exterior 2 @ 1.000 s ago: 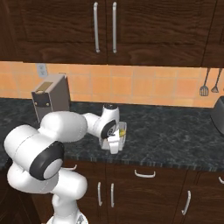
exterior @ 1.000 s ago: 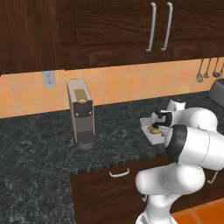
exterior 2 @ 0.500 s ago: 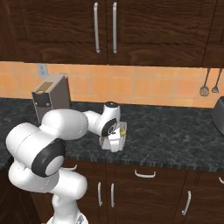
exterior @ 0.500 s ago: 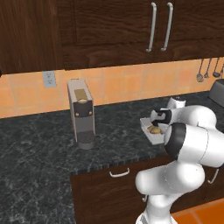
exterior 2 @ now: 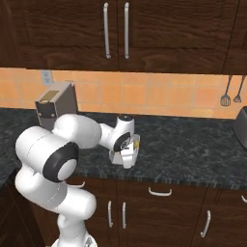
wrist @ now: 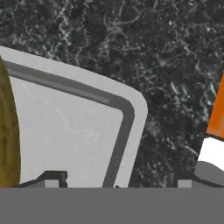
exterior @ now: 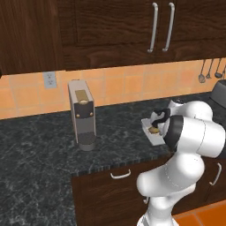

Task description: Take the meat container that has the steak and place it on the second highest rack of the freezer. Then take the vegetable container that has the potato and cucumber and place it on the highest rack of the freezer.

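Note:
A white tray, the vegetable container (exterior: pixel 150 132) (exterior 2: pixel 129 155) (wrist: pixel 65 131), lies on the dark stone counter close to its front edge. A yellow-tan potato (exterior: pixel 153 129) (wrist: pixel 6 131) rests inside it; the cucumber is hidden. My gripper (exterior: pixel 157 123) (exterior 2: pixel 126 152) (wrist: pixel 118 181) points down at the tray's corner. Its fingertips (wrist: pixel 52 177) stand wide apart, one over the tray floor and one outside the rim, so the gripper is open. The freezer, its racks and the meat container with the steak are out of view.
A tall grey coffee machine (exterior: pixel 81 114) (exterior 2: pixel 52 103) stands at the back left of the counter (exterior: pixel 39 145). Dark wall cabinets (exterior 2: pixel 116 34) hang overhead. Utensils (exterior 2: pixel 226 99) hang on the tiled wall at the right, above a dark appliance (exterior 2: pixel 242 126).
The fingers have spread wider around the tray's rim. The hand has shifted only slightly; the rest is unchanged.

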You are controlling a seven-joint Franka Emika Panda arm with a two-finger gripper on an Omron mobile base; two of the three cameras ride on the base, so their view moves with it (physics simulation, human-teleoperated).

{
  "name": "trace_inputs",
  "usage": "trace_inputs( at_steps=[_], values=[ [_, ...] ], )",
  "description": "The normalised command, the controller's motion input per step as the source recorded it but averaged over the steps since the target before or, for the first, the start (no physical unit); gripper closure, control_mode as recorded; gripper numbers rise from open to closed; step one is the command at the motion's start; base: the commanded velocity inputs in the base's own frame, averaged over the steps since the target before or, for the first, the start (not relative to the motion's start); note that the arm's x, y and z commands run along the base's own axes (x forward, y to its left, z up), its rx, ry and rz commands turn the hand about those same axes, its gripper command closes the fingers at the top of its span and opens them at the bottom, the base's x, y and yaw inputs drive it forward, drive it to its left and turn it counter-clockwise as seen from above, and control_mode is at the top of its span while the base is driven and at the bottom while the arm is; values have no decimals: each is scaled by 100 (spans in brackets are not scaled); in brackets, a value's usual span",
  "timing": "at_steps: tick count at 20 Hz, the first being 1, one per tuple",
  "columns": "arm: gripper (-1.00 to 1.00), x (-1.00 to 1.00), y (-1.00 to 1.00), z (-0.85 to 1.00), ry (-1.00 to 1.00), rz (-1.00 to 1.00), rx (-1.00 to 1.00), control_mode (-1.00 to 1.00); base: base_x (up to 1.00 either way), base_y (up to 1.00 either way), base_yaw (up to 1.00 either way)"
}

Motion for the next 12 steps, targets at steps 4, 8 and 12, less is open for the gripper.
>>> trace_inputs(
  at_steps=[4,8,12],
  values=[
    [-100,-6,0,-52,0,-4,0,-100,0,0,0],
    [-100,-21,0,-76,1,-4,0,-100,0,0,0],
    [-100,-54,0,-73,0,-5,1,-100,0,0,0]
  ],
)
